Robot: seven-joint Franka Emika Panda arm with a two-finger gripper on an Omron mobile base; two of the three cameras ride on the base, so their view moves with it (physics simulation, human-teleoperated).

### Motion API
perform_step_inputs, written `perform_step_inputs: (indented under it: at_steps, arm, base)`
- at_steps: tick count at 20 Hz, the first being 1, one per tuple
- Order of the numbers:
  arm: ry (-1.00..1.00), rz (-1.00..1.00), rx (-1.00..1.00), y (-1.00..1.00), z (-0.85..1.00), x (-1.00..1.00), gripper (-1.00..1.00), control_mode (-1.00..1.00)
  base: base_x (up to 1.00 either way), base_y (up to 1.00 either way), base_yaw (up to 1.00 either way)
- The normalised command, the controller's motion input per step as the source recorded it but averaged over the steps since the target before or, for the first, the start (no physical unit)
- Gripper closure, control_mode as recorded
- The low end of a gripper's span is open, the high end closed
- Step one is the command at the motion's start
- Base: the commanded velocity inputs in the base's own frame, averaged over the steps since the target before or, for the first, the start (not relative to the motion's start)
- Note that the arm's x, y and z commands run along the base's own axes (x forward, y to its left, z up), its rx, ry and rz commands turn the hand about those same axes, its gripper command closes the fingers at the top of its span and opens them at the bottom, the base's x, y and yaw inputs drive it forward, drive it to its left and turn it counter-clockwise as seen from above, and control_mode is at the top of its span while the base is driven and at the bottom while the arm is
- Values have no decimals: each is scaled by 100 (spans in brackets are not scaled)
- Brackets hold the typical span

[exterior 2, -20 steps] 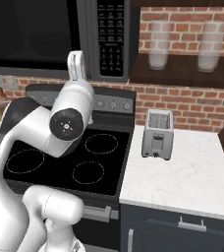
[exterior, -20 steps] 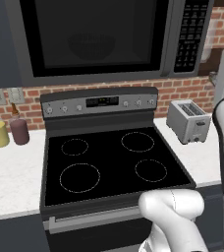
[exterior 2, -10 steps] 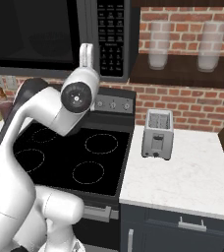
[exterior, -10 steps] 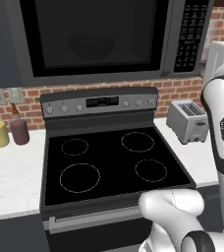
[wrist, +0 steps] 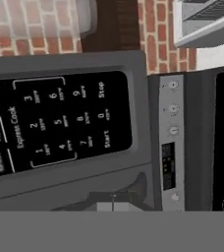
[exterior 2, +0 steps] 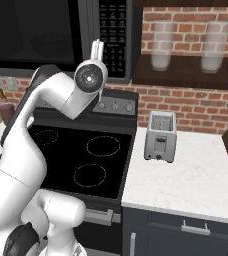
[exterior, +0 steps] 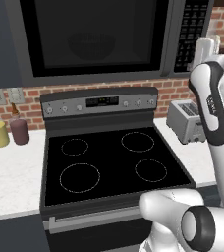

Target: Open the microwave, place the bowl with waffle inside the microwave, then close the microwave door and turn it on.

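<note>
Looking from the left base: my claw [exterior: 206,47] is up at the keypad panel [exterior: 193,27] on the right of the microwave [exterior: 99,39], fingers pinched together and holding nothing.
Door, left base: the microwave door [exterior: 92,37] sits flush and shut; through the dark glass I make out the bowl [exterior: 91,45] inside, faint. The waffle I cannot pick out behind the glass.
Progress, my call: opening, loading and closing look done; only switching on is left.
Right base: claw [exterior 2: 97,49] points up at the lower keypad [exterior 2: 112,30], just in front of it; whether it touches I cannot tell.
Room, right base: the stove [exterior 2: 81,160] lies well below my arm, the toaster [exterior 2: 160,136] stands on the desk [exterior 2: 196,175] well off to the right, and the shelf [exterior 2: 186,75] with two glasses hangs right of the panel. Nothing crowds the wrist.
Hand view: keypad [wrist: 60,120] rolled sideways, big and close; the Start key [wrist: 107,139] sits near the panel's lower right, with Stop [wrist: 101,90] above it along the same edge.
Edges, hand view: the panel's grey frame runs close beside Start, so a drift that way lands on bare casing, or onto Stop the other way.
Next, I judge: a short straight push on Start with the tips kept pinched.
</note>
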Motion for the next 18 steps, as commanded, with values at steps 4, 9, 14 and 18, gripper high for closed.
perform_step_inputs:
  at_steps: [4,9,14,18]
  arm:
    - [7,0,7,0,-14,47,100,-100]
    - [5,0,7,0,-32,34,100,-100]
    - [0,0,6,0,-17,41,100,-100]
    - [0,0,7,0,-1,48,100,-100]
  base:
    - [0,0,0]
    - [0,0,0]
    - [0,0,0]
    - [0,0,0]
